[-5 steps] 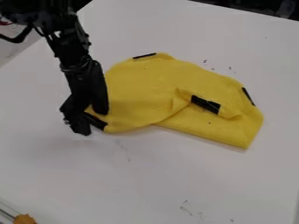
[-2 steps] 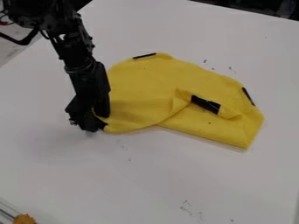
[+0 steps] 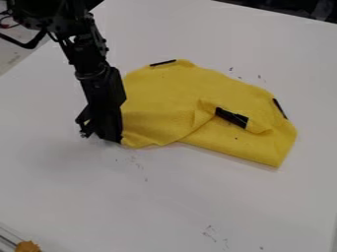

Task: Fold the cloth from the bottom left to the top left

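Yellow fabric cloth [image 3: 154,103], likely grasp step; black two-finger gripper [image 3: 107,136] at bottom-left corner (grip: can't tell); next, secure, lift, fold top-left.

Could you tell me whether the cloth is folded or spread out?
Partly folded: a flap of the cloth lies turned over near its right side, black patch up, while the left part lies spread.

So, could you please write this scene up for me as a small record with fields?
cloth: yellow, on a pale table
folded part: a corner with a black patch lies on top, right of the middle
gripper: black, at the cloth's lower left corner
fold state: lower left corner not yet at the top left
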